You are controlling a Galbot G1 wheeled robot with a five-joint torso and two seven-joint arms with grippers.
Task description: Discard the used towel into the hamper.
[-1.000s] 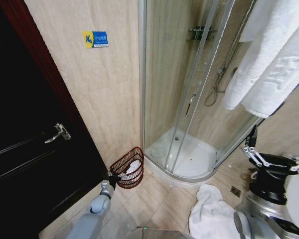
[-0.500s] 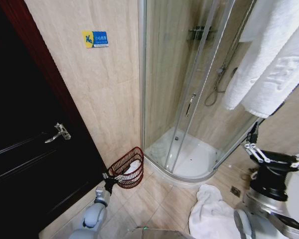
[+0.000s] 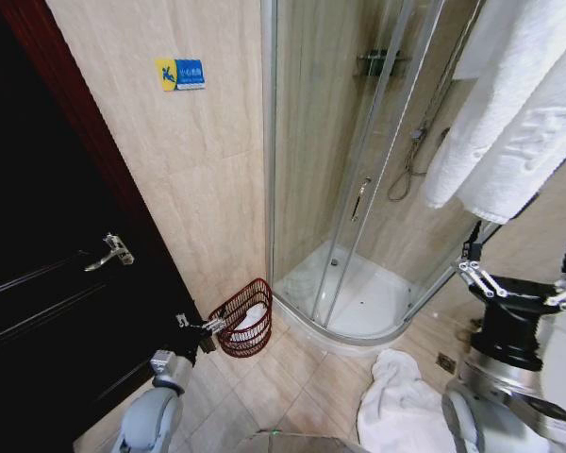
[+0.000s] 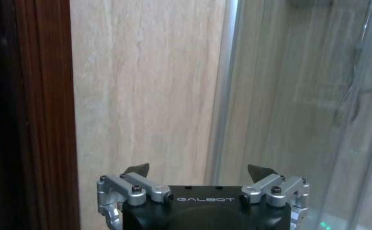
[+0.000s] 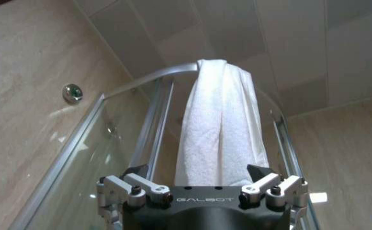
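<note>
Left claw [image 3: 196, 326] empty, fingers apart, just beside the hamper [image 3: 242, 316]

It sits low by the dark door [image 3: 47, 302], touching nothing; the hamper stands on the floor tiles between door and shower cabin [image 3: 358, 189], white cloth inside. Right claw [image 3: 524, 274] is raised, fingers spread, well apart from the hamper, facing a hanging towel [image 5: 221, 129]; another towel [image 3: 396, 406] lies on the floor

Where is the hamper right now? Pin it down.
In the head view the hamper stands on the floor, left of centre, against the tiled wall between the dark door and the shower stall, with the left hand close by its rim.
</note>
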